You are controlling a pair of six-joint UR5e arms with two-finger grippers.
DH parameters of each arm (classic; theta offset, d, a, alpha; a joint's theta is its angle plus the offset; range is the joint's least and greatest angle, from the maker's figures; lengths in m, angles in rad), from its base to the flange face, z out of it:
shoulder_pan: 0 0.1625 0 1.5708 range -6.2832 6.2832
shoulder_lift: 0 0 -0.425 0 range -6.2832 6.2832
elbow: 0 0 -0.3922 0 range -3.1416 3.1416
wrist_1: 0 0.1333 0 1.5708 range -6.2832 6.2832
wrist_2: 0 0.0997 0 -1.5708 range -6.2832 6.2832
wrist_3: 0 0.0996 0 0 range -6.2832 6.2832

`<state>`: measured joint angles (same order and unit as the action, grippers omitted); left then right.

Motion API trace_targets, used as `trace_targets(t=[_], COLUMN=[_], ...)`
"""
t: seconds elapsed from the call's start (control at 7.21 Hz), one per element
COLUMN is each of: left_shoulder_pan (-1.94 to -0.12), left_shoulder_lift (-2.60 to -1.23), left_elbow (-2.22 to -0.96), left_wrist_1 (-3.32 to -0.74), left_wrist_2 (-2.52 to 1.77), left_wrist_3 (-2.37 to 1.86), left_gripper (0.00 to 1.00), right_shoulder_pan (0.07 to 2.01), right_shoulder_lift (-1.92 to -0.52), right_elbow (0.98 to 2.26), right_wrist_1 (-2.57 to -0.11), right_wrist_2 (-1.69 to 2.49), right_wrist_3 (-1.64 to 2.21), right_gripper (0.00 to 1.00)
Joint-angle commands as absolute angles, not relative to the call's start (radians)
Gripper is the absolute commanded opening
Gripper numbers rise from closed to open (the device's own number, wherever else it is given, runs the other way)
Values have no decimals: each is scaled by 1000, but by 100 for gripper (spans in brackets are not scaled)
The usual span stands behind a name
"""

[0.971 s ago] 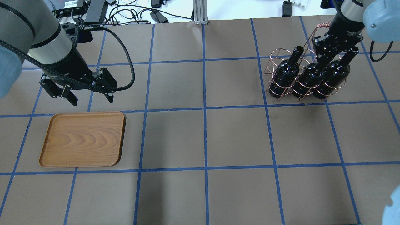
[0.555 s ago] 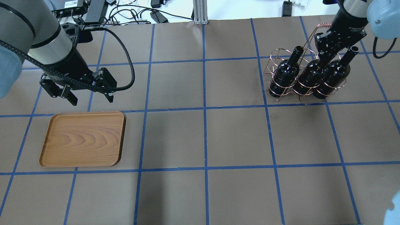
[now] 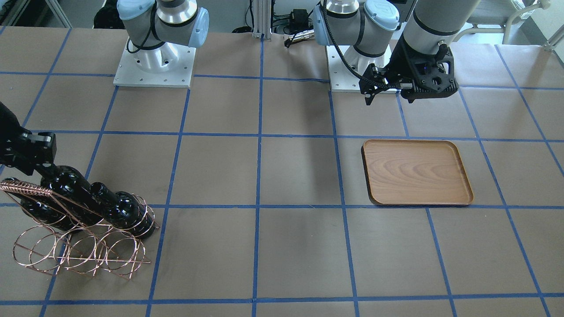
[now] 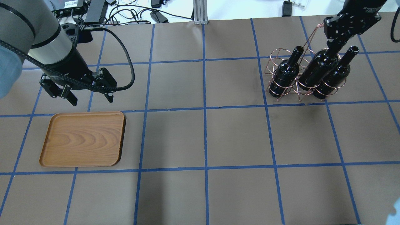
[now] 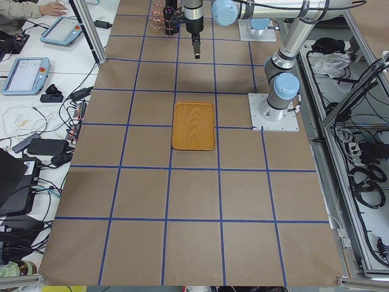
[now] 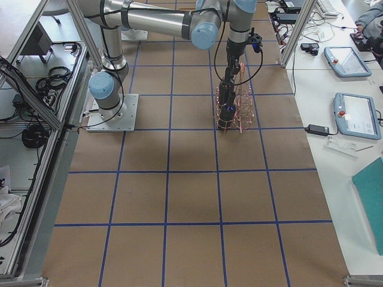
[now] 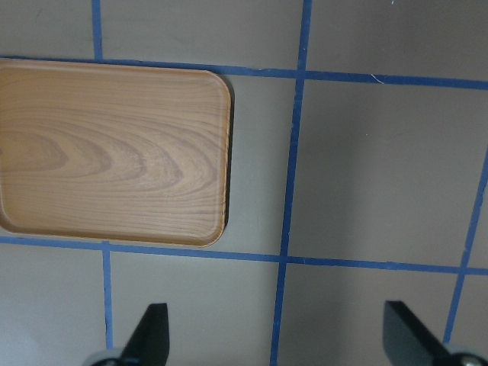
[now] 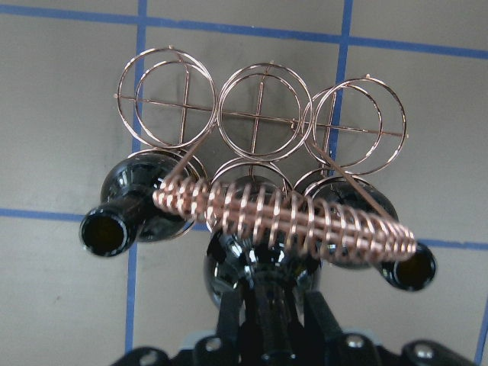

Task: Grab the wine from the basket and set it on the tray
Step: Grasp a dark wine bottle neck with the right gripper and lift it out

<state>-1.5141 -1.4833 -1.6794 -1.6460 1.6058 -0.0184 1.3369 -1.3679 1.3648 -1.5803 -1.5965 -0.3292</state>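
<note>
Glossy blk wine, copper wire basket, brown wood-grain tray, grey-brown table w/ blue grid

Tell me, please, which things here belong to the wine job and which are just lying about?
Job: middle wine bottle, gripped by right gripper; basket; tray.
Lying about: two other bottles; black adapter.

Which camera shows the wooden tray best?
Overhead exterior: the whole tray shows large and unobstructed. Front-facing also shows it whole; left wrist clips one edge; exterior left shows it tiny; the others miss it.
</note>
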Motion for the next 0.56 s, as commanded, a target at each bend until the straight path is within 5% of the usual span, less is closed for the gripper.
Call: trace_targets(t=[0.0, 0.42], left_shoulder_pan=[-1514, -1506], left_shoulder_lift=[-1483, -1483], left_elbow=[-1680, -1678], left_wrist_1=[-1646, -1646], left_wrist_2=[1606, 1608], left_wrist_3=[-18, -17], left_gripper=[100, 100], right_shoulder_pan=[1339, 1417], right_shoulder_lift=[-1451, -1526], right_elbow=[1309, 1310], right_wrist_1=[-1465, -1381], right_wrist_2=[-1612, -1614], right_wrist_3=[-330, -281], right_gripper=[0, 0])
